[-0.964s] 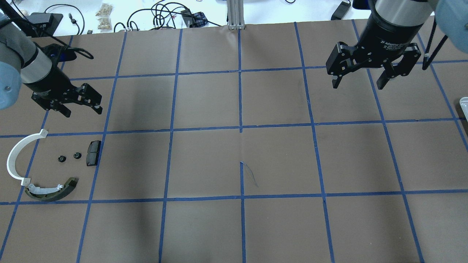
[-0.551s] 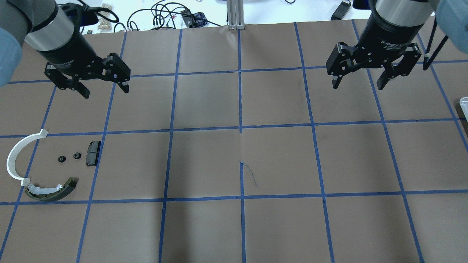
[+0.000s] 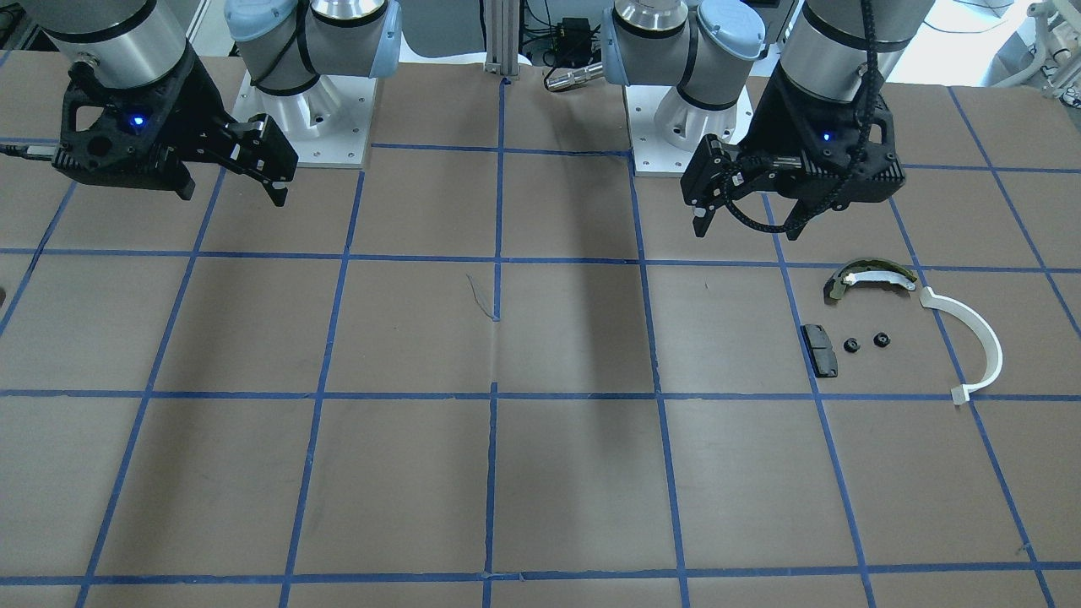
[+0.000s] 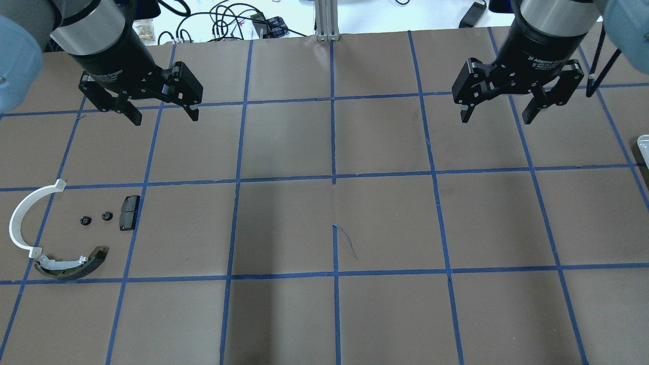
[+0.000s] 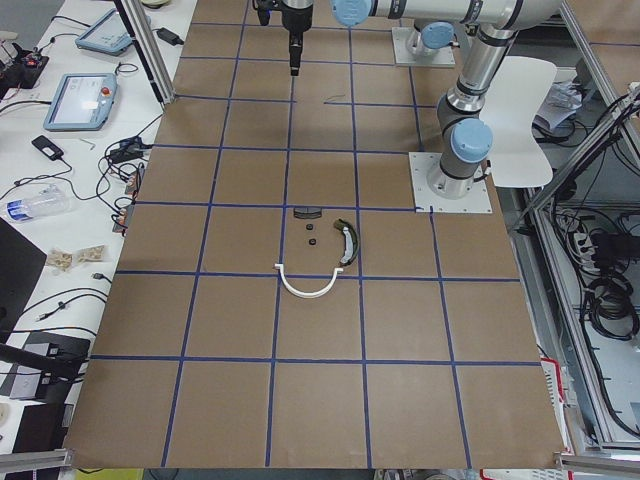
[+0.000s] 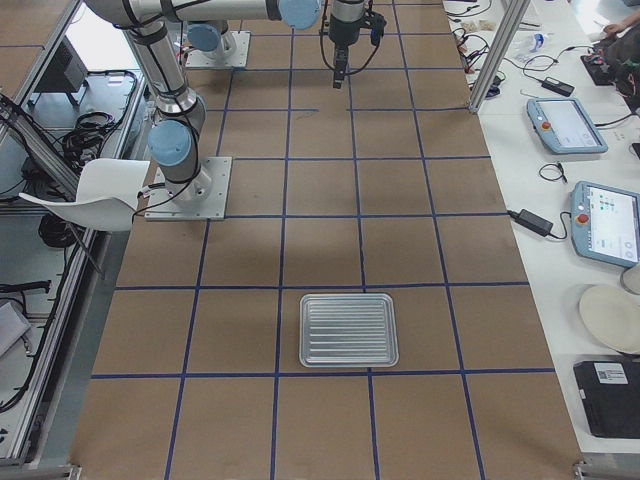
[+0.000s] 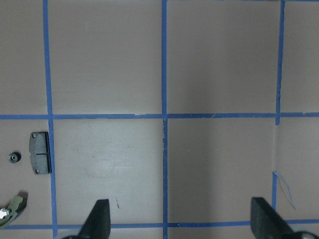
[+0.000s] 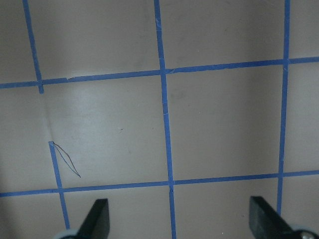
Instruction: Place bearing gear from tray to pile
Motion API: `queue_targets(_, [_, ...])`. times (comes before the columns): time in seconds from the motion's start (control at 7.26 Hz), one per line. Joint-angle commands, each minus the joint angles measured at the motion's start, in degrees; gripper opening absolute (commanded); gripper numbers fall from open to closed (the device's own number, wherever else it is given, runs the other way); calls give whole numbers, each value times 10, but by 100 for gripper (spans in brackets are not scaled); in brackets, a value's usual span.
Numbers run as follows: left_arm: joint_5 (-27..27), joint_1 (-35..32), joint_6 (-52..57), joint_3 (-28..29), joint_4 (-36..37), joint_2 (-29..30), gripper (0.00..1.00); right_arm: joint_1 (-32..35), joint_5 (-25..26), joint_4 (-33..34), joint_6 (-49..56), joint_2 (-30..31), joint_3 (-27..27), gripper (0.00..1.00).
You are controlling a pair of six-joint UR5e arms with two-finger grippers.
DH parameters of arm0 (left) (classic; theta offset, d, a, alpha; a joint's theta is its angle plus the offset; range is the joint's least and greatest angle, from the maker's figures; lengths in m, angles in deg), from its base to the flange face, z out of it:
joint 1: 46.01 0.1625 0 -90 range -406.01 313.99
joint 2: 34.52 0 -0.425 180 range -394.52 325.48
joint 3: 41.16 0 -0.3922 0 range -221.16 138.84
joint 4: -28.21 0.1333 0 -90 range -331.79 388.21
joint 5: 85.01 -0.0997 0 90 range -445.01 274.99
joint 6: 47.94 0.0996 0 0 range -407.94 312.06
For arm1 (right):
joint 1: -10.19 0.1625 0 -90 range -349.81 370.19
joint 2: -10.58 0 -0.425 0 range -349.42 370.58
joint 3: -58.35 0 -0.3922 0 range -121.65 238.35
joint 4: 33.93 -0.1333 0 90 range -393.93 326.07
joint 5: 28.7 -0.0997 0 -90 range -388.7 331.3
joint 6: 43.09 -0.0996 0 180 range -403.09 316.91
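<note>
L pincer (image 4: 165,117), R pincer (image 4: 496,120) both wide open, empty. Tray (image 6: 349,330) looks bare. Risk: low L pass scatters small gears (image 4: 85,220) in pile (image 4: 129,213).

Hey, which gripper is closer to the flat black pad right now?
Left. The left gripper hangs open a short way from the flat black pad, over the same end of the table. The right gripper hangs open over the opposite end.

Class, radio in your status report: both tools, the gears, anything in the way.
Left tool open, empty. Right tool open, empty. Two black gears on the table beside the black pad; tray looks empty. No obstruction seen.
</note>
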Motion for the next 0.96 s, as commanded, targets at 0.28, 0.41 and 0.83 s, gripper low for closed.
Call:
queue_targets(0.28, [-1,0,6,0,7,-1,100,0,0,-1,-3,1,0,100])
queue_targets(0.41, [-1,0,6,0,7,-1,100,0,-1,-1,-4,1,0,100])
queue_targets(0.83, [-1,-1,6,0,5,-3,100,0,2,-6,-4,3,1,100])
